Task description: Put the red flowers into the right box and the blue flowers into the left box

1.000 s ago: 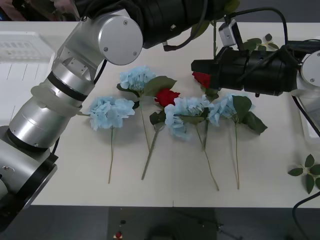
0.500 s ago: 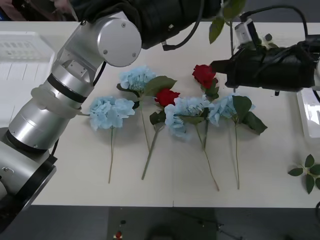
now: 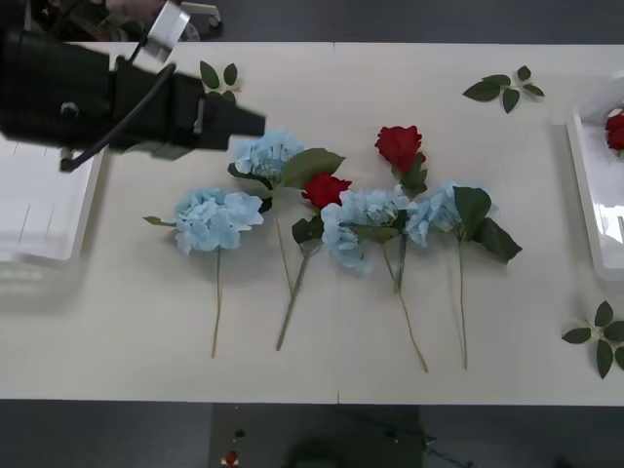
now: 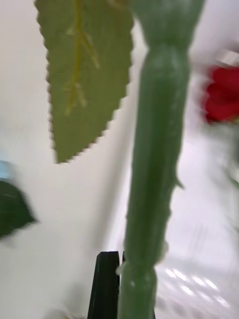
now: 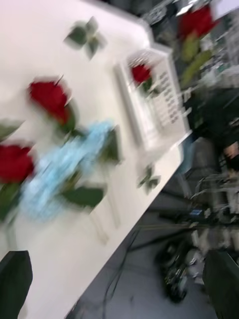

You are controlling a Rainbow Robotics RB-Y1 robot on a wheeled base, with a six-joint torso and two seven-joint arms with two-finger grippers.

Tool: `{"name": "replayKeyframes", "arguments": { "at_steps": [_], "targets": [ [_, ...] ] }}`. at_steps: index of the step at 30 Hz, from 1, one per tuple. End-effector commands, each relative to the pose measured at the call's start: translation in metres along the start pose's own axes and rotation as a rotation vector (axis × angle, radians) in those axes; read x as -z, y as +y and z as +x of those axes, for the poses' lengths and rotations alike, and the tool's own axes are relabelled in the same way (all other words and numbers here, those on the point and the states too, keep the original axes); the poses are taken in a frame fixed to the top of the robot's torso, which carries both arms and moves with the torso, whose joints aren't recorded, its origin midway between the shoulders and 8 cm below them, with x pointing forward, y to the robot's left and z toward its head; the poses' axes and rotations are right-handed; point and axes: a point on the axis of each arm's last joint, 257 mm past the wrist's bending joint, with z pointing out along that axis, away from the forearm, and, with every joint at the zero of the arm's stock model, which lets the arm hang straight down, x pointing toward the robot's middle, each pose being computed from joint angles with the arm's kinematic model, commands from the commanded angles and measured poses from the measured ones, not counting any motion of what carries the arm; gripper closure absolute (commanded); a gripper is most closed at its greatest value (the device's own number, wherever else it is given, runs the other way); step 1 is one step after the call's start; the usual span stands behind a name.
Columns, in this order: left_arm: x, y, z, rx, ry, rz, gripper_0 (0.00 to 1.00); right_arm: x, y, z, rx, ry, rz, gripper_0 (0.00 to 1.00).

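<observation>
Two red flowers (image 3: pixel 400 146) (image 3: pixel 325 188) lie mid-table among several blue flowers (image 3: pixel 216 216) (image 3: pixel 268 153) (image 3: pixel 356 219). A third red rose (image 3: pixel 614 129) lies in the right box (image 3: pixel 585 195) at the table's right edge. My right gripper (image 4: pixel 124 291) is shut on the thick green stem (image 4: pixel 149 174) of another red flower, whose head (image 5: pixel 196 20) hangs above that box. My left gripper (image 3: pixel 255 122), black and open with nothing in it, hovers just left of the upper blue flower. The left box (image 3: pixel 39 210) sits at the left edge.
Loose green leaf sprigs lie at the back left (image 3: pixel 219 76), back right (image 3: pixel 505 88) and front right (image 3: pixel 597 336). The flower stems point toward the table's front edge, with bare table in front of them.
My right gripper has carried the rose off to the right, out of the front view. The left arm has swung away, and its gripper now points in from the upper left.
</observation>
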Motion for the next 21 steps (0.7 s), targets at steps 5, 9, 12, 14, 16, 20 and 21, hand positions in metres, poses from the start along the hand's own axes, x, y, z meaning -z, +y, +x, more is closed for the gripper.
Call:
{"name": "replayKeyframes", "arguments": {
  "at_steps": [5, 9, 12, 14, 16, 20, 21],
  "targets": [
    [0.035, 0.117, 0.117, -0.016, 0.335, -0.379, 0.00, 0.013, -0.111, 0.008, 0.013, -0.024, 0.336, 1.00],
    [0.028, 0.159, 0.143, 0.044, 0.380, -0.467, 0.00, 0.003, -0.136, 0.011, 0.069, -0.049, 0.448, 1.00],
    [0.011, 0.187, 0.144, 0.077, 0.344, -0.539, 0.00, -0.008, -0.154, 0.027, 0.084, -0.033, 0.538, 1.00],
    [-0.001, 0.200, 0.136, 0.089, 0.309, -0.574, 0.00, -0.015, -0.160, 0.038, 0.070, -0.019, 0.571, 1.00],
    [-0.015, 0.214, 0.129, 0.097, 0.283, -0.608, 0.00, -0.024, -0.161, 0.048, 0.045, -0.001, 0.590, 1.00],
    [-0.041, 0.234, 0.115, 0.083, 0.249, -0.647, 0.00, -0.034, -0.163, 0.050, 0.011, 0.006, 0.625, 1.00],
    [-0.048, 0.239, 0.111, 0.075, 0.242, -0.658, 0.00, -0.033, -0.166, 0.049, 0.008, 0.008, 0.642, 1.00]
  ]
}}
